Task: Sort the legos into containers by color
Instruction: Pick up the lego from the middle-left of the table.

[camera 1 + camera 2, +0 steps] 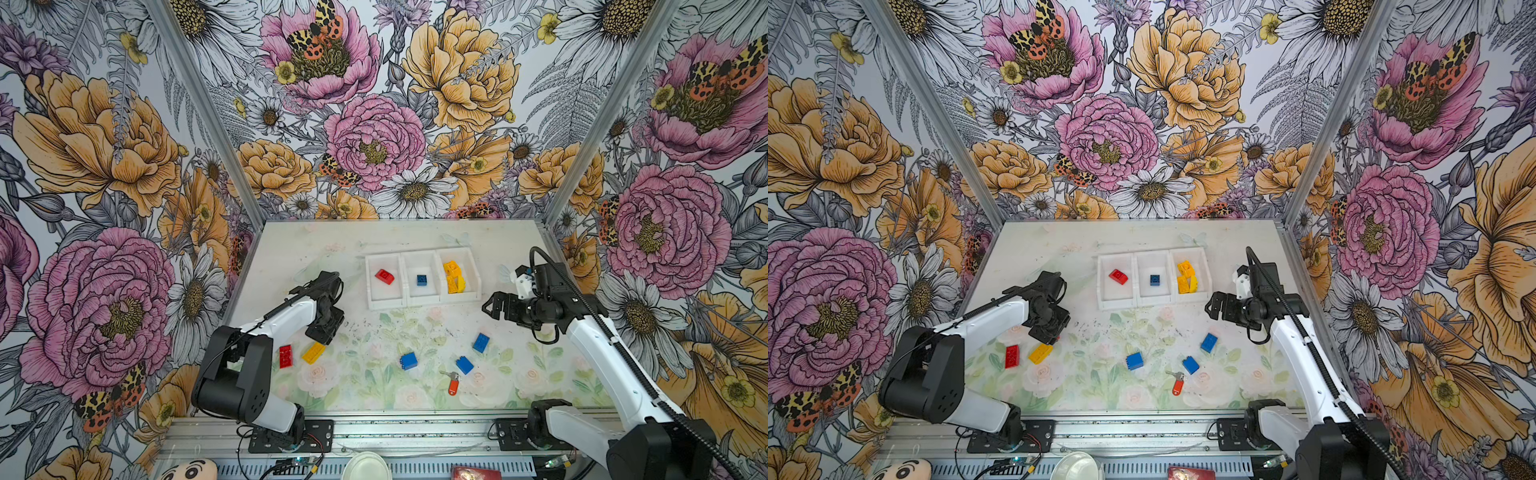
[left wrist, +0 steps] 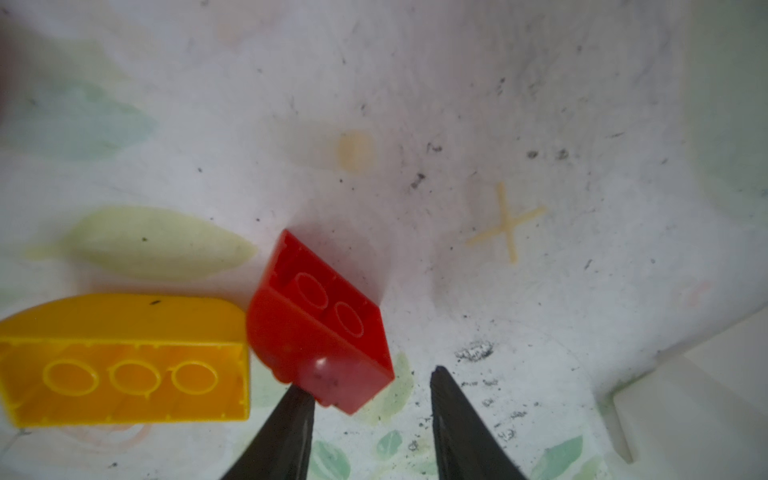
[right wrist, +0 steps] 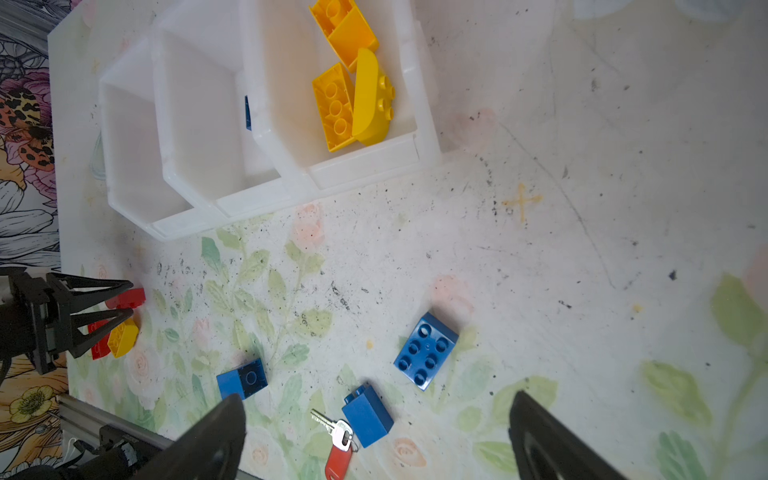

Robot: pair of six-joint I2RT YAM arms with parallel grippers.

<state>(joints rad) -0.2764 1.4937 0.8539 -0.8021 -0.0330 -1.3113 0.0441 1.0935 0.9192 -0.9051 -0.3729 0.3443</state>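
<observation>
My left gripper is low over the mat, jaws apart. A red lego lies on its side, touching one finger, with a gap to the other finger. In both top views the gripper hides this brick. A yellow lego and another red lego lie beside it. Three blue legos lie loose mid-mat. The white containers hold a red, a blue and yellow legos. My right gripper hovers open and empty by the yellow bin.
An orange-red key tag with a metal key lies near the front blue lego. Flowered walls enclose the mat on three sides. The arm bases sit on a metal rail along the front edge.
</observation>
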